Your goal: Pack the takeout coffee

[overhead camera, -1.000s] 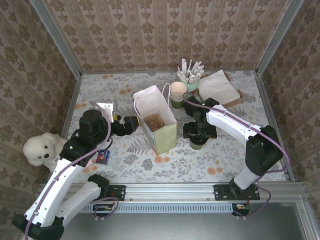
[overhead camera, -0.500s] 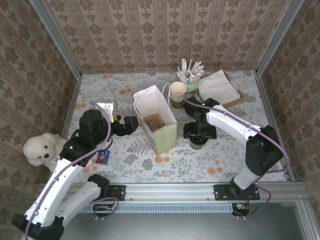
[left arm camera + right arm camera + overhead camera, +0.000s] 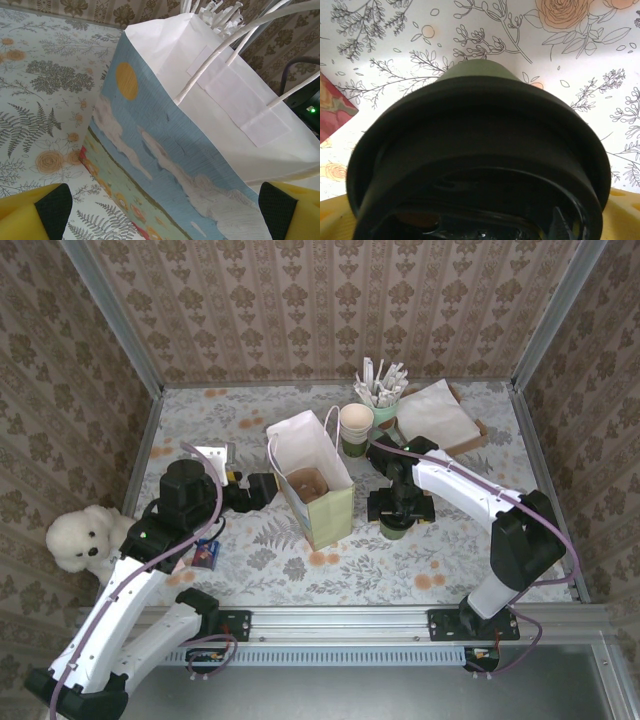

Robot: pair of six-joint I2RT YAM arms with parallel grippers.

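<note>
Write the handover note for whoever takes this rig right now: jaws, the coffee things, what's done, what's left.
Left gripper: jaws open, holding nothing, facing the side of the paper bag.
Right gripper: jaws open over a lidded green cup, not closed on it.
Carrier tray: the brown shape in the bag's bottom, apparently packed.
Cream cup: on the table behind the bag, beside the stick cup.
Left to do: get the lidded green cup into the bag, probably into the tray.

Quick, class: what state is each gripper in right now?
Left gripper: open, holding nothing, facing the paper bag.
Right gripper: open, fingers either side of the lidded green cup.
</note>
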